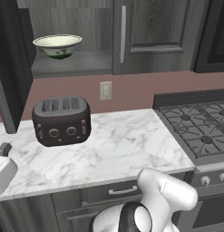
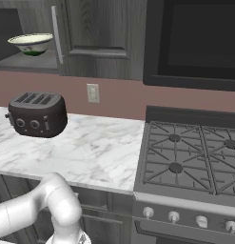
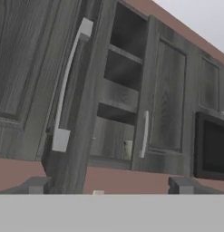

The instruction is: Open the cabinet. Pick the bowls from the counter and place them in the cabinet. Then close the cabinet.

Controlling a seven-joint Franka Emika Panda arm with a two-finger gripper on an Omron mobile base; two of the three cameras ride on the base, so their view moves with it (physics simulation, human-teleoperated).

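Looking at the cabinet up on the wall: left door swung wide open, right door shut flat with its long silver handle running down the edge. Small whitish bowl with the green mark sitting upright on the bottom shelf inside the open half, toward the left of the cabinet's right door, also visible from the other side at. Below the cabinet, marble table carrying a dark four-slot toaster, right under the open half, well apart from the bowl above. Black gas stove butting up against the table's right end, white outlet on the reddish wall between table and cabinet. Pincer pointed up at the cabinet from below, close to the open door's handle, tips spread wide apart, nothing between them, not touching the handle as far as visible. Only one bowl seen anywhere near the cabinet.
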